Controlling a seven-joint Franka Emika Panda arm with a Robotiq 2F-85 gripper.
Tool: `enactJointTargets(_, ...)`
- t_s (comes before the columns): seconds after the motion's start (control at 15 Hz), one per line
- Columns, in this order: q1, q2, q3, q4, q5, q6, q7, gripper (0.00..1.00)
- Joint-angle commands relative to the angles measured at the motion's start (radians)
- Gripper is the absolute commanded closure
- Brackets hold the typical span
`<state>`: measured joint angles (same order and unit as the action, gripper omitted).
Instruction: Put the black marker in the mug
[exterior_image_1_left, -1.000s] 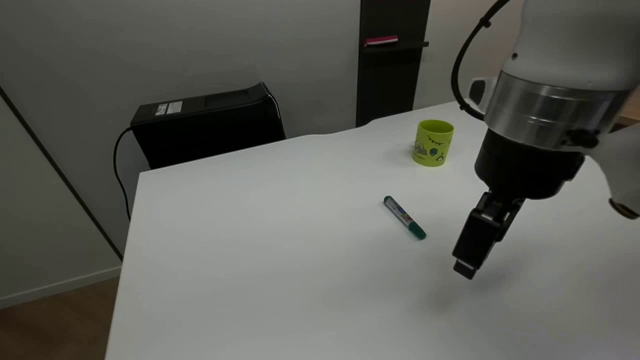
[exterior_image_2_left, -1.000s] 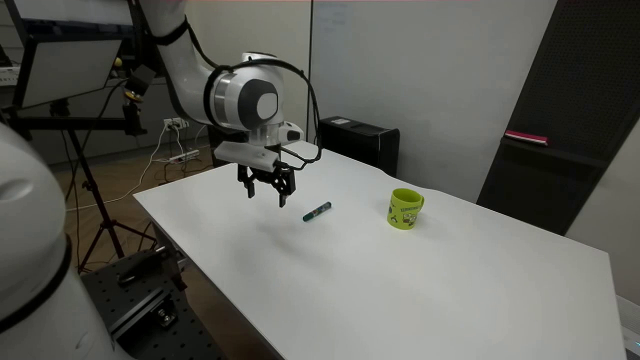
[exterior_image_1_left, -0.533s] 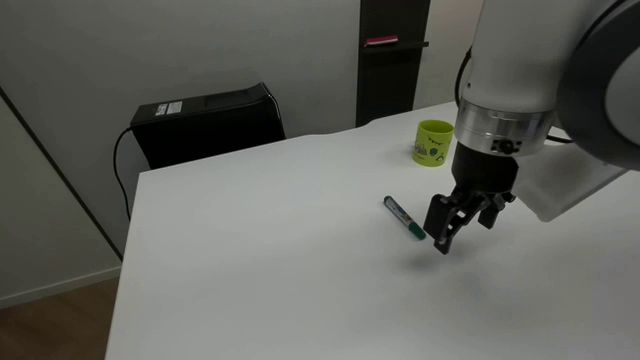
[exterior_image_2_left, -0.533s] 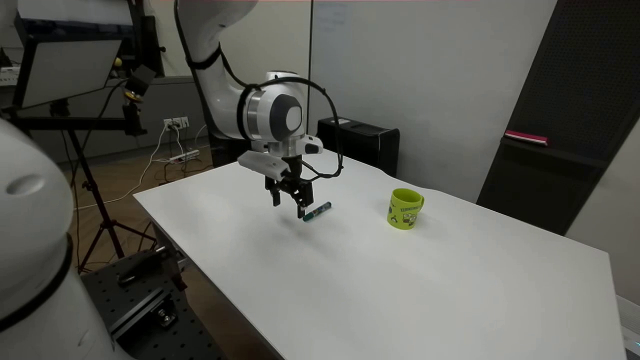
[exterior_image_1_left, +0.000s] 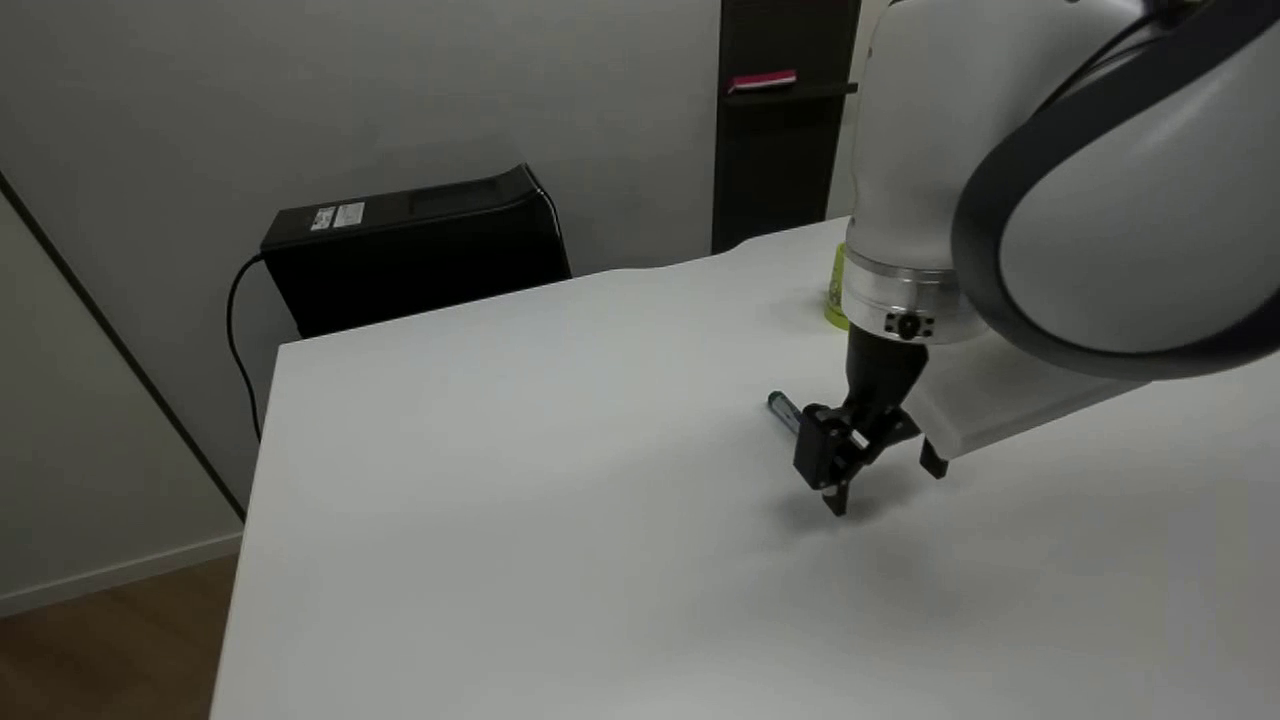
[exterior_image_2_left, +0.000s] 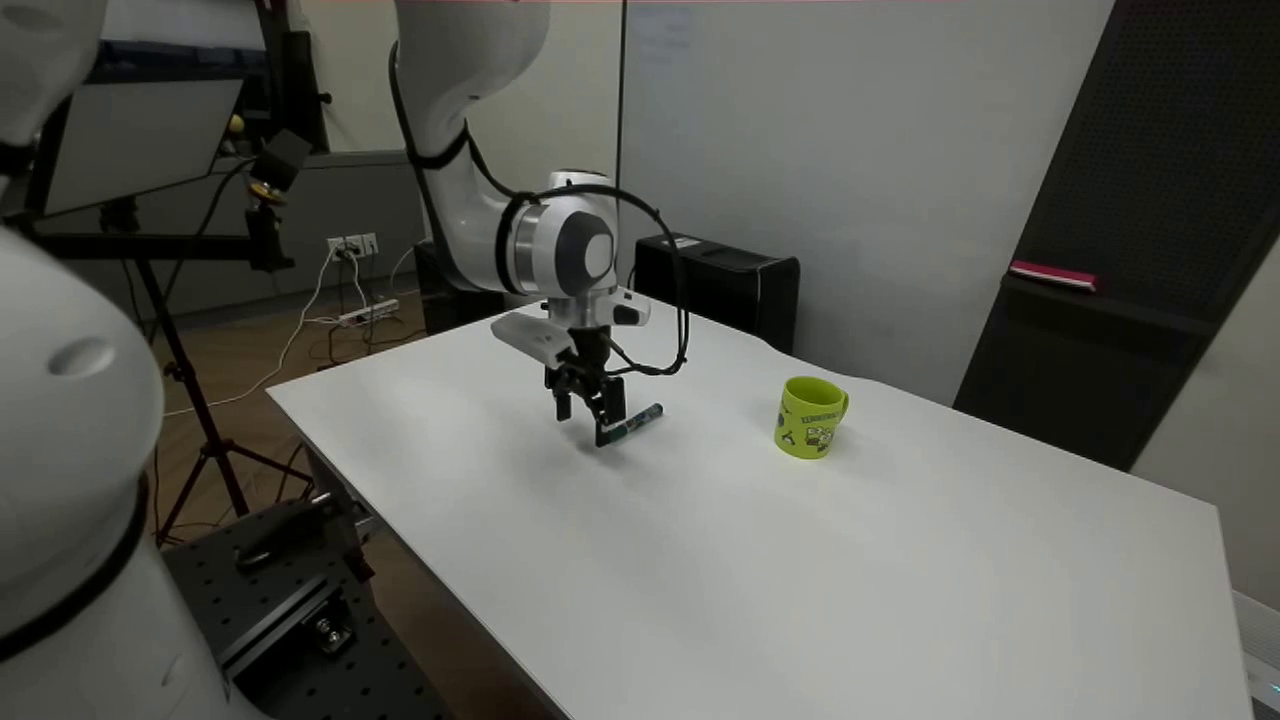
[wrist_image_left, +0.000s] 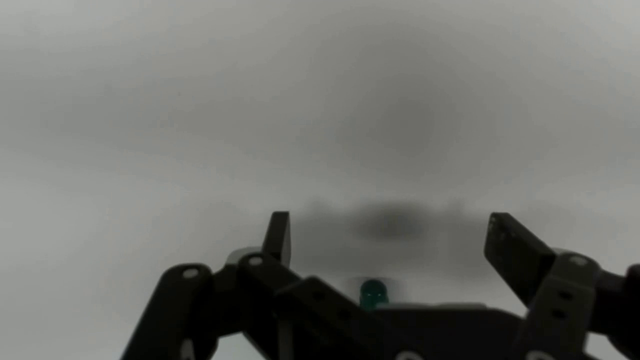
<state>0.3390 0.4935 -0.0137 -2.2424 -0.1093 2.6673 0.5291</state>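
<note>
Over the broad white tabletop (exterior_image_2_left: 850, 580), the black two-fingered gripper (exterior_image_2_left: 583, 426) hangs low from the white robot arm (exterior_image_2_left: 470, 215), its fingers (wrist_image_left: 520, 257) well apart and clamped on nothing. The slim dark marker pen (exterior_image_2_left: 640, 421), green-ended, lies flat right beside one fingertip; from where I stand I cannot tell whether they touch. The wrist view suggests why the gripper is turned this way: side to side, the pen's green end (wrist_image_left: 373, 293) sits near the middle of the gap, so closing should pinch across its narrow width. I would guess it must first shift along the pen, since a hold so near the end might let the rest swivel. Well apart, the bright yellow-green cylindrical mug (exterior_image_2_left: 808, 425) with printed figures stands upright, mouth up, which should suit a pen lowered from above.
</note>
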Motion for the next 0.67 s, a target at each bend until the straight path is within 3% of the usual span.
enactJointTargets(0.0,0.045,0.062,-0.034,0.091,0.004,-0.031,0.062,0.00)
enactJointTargets(0.6,0.059,0.147,-0.084,0.193,0.005,-0.029,0.059,0.00)
